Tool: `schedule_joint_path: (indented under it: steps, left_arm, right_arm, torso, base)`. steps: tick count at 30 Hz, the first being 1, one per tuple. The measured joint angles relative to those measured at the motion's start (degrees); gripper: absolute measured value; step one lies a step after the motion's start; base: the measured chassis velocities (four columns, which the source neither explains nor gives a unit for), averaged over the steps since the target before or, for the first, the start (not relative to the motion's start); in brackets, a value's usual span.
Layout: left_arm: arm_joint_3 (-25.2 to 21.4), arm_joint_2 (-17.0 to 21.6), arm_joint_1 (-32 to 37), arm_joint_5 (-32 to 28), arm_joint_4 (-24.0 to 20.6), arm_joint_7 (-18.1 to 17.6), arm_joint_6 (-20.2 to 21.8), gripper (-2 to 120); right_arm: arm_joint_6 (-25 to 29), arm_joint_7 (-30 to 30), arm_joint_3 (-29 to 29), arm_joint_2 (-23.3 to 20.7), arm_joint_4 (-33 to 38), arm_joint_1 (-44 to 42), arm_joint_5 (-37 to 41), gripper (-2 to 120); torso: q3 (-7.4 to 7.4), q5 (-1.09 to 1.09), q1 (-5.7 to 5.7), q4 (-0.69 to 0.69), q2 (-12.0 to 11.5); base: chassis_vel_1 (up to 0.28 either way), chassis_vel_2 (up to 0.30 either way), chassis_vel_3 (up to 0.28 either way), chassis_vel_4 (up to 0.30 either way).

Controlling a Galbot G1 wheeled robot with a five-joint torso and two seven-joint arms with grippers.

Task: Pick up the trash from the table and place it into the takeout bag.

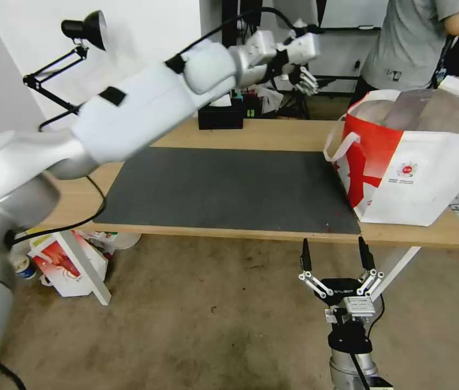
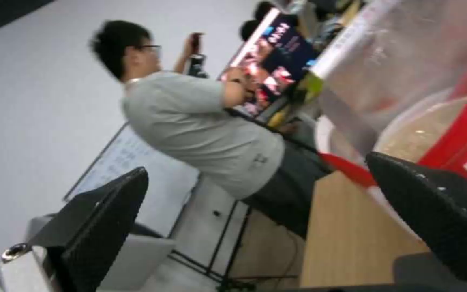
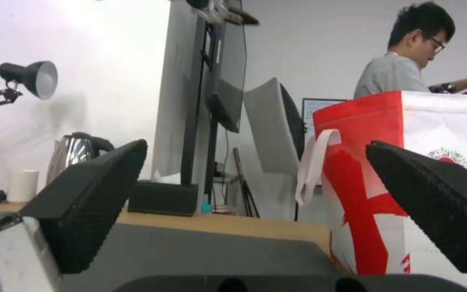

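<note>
Right now we see the bag standing upright on the right end of the table. It is big and white, with a red panel on the side that faces the mat, a small round red logo on its white front, and white strap handles that hang down over the red part. Its mouth points up and is open wide, and the inside is silvery. Its long side runs from the near edge of the table toward the far edge. In our left wrist view we can see a pale bowl down inside the bag.

The table is light wood with white legs. A dark grey mat lies flat on it, and its right edge is just beside the bag. A black box sits at the far edge. In our right wrist view a steel kettle and a black lamp stand further along. The floor is brown and worn, and a small red and white bag leans under the table.

Our left gripper is up high past the far edge of the table, left of the bag. Its fingers are spread wide with nothing between them. Our right gripper waits low in front of the table, fingers up, wide apart and holding nothing.
</note>
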Motion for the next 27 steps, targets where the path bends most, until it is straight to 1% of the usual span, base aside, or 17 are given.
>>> schedule_joint_path:
  steps: [3,4,6,8,9,11,12,14,15,18,19,21,22,24,25,26,27]
  left_arm:
    - [-1.16,5.41,0.69,-2.69,-6.37,-5.20,1.44,100]
    - [-1.16,5.41,0.69,-2.69,-6.37,-5.20,1.44,100]
    - [-3.39,10.77,2.08,-4.97,-11.35,-8.98,2.14,100]
    - [-4.43,14.02,2.86,-5.52,-13.78,-10.21,2.26,100]
    - [-4.43,14.02,2.86,-5.52,-13.78,-10.21,2.26,100]
    - [-5.37,17.73,3.91,-5.94,-16.63,-11.72,2.53,100]
    - [-5.37,17.73,3.91,-5.94,-16.63,-11.72,2.53,100]
    - [-6.61,20.89,5.36,-6.10,-19.06,-13.00,2.67,100]
    - [-6.61,20.89,5.36,-6.10,-19.06,-13.00,2.67,100]
    - [-11.19,24.99,9.53,-6.04,-21.64,-13.73,2.58,100]
    - [-11.19,24.99,9.53,-6.04,-21.64,-13.73,2.58,100]
    - [-15.98,27.63,12.93,-5.64,-23.35,-13.31,1.71,100]
    - [-15.98,27.63,12.93,-5.64,-23.35,-13.31,1.71,100]
    - [-22.14,30.34,17.58,-5.21,-25.35,-12.60,0.66,100]
    - [-22.14,30.34,17.58,-5.21,-25.35,-12.60,0.66,100]
    - [-24.14,31.17,19.46,-5.12,-26.11,-12.47,0.50,100]
    - [-29.13,33.08,24.48,-5.00,-28.01,-12.26,0.29,100]
  right_arm:
    - [0.00,0.00,0.00,0.00,0.00,0.00,0.00,100]
    - [0.00,0.00,0.00,0.00,0.00,0.00,0.00,100]
    - [0.00,0.00,0.00,0.00,0.00,0.00,0.00,100]
    - [0.00,0.00,0.00,0.00,0.00,0.00,0.00,100]
    - [0.00,0.00,0.00,0.00,0.00,0.00,0.00,100]
    - [0.00,0.00,0.00,0.00,0.00,0.00,0.00,100]
    - [0.00,0.00,0.00,0.00,0.00,0.00,0.00,100]
    - [0.00,0.00,0.00,0.00,0.00,0.00,0.00,100]
    - [0.00,0.00,0.00,0.00,0.00,0.00,0.00,100]
    - [0.00,0.00,0.00,0.00,0.00,0.00,0.01,100]
    - [0.00,0.00,0.00,0.00,0.00,0.00,0.01,100]
    - [0.00,0.00,0.00,0.00,0.00,0.01,0.00,100]
    - [0.00,0.00,0.00,0.00,0.00,0.01,0.00,100]
    - [0.00,0.00,0.00,0.00,0.00,0.00,0.00,100]
    - [0.00,0.00,0.00,0.00,0.00,0.00,0.00,100]
    - [0.00,0.00,0.00,0.00,0.00,0.00,0.00,100]
    - [0.00,0.00,0.00,-0.01,0.00,0.00,0.00,100]
  torso:
    - [0.00,0.00,0.00,0.00,0.00]
    - [0.00,0.00,0.00,0.00,0.00]
    - [0.00,0.01,0.00,-0.01,0.00]
    - [0.00,0.00,0.00,0.01,0.00]
    - [0.00,0.00,0.00,0.01,0.00]
    - [0.00,0.00,0.00,0.01,0.00]
    - [0.00,0.00,0.00,0.01,0.00]
    - [0.00,0.00,0.00,0.00,0.00]
    - [0.00,0.00,0.00,0.00,0.00]
    - [0.00,0.00,0.00,0.00,0.00]
    - [0.00,0.00,0.00,0.00,0.00]
    - [-0.01,0.01,0.00,-0.01,0.01]
    - [-0.01,0.01,0.00,-0.01,0.01]
    - [-0.01,0.02,0.00,-0.02,0.01]
    - [-0.01,0.02,0.00,-0.02,0.01]
    - [-0.01,0.02,0.00,-0.01,0.01]
    - [0.00,-0.02,0.00,0.01,0.01]
  base:
    - [0.000,0.000,0.000,0.000]
    - [0.000,0.000,0.000,0.000]
    - [0.000,0.000,0.000,0.000]
    - [0.000,0.000,0.000,0.000]
    - [0.000,0.000,0.000,0.000]
    - [0.000,0.000,0.000,0.000]
    - [0.000,0.000,0.000,0.000]
    - [0.000,0.000,0.000,0.000]
    - [0.000,0.000,0.000,0.000]
    - [0.000,0.000,0.000,0.000]
    - [0.000,0.000,0.000,0.000]
    - [0.000,0.000,0.000,0.000]
    - [0.000,0.000,0.000,0.000]
    - [0.000,0.000,0.000,0.000]
    - [0.000,0.000,0.000,0.000]
    - [0.000,0.000,0.000,0.000]
    - [0.000,0.000,0.000,0.000]
